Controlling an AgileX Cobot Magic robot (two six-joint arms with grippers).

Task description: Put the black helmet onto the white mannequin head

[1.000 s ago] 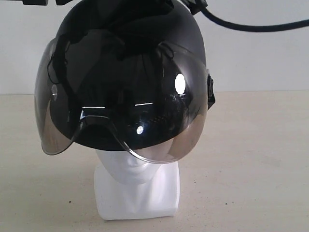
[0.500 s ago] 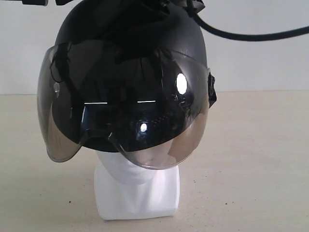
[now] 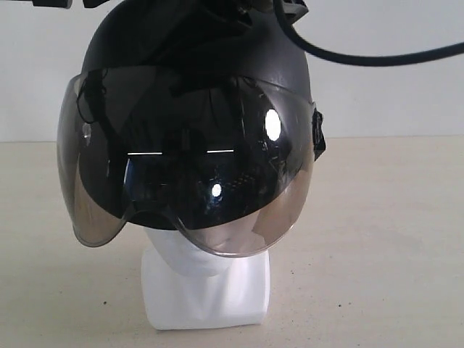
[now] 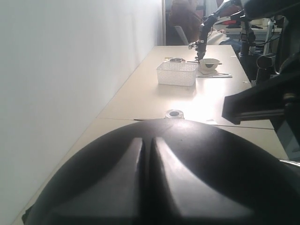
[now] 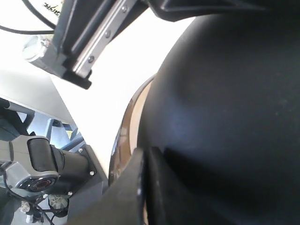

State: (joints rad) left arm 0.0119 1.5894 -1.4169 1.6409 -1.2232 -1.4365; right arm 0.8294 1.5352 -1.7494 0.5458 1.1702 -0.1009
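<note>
The black helmet (image 3: 192, 69) sits on the white mannequin head (image 3: 206, 290), its smoky visor (image 3: 181, 188) hanging over the face; only the chin, neck and base show. My left gripper (image 4: 147, 140) is shut, its two fingers lying side by side on the helmet's dome (image 4: 225, 178). My right gripper (image 5: 146, 157) is also shut, its fingers pressed flat against the helmet's shell (image 5: 225, 93) beside the visor's rim (image 5: 125, 126). In the exterior view only black arm parts (image 3: 290, 9) show at the helmet's crown; both grippers' fingertips are hidden there.
A black cable (image 3: 377, 54) runs right from the crown. Along the table past the helmet stand a white mesh basket (image 4: 177, 74), a bowl (image 4: 209, 63) and a small ring (image 4: 174, 113). The wall lies close on one side. The other arm's black bar (image 4: 258, 101) hangs nearby.
The helmet has sunk slightly lower over the head, and the visor has swung a little down and round across the face. Both grippers stayed shut on top.
</note>
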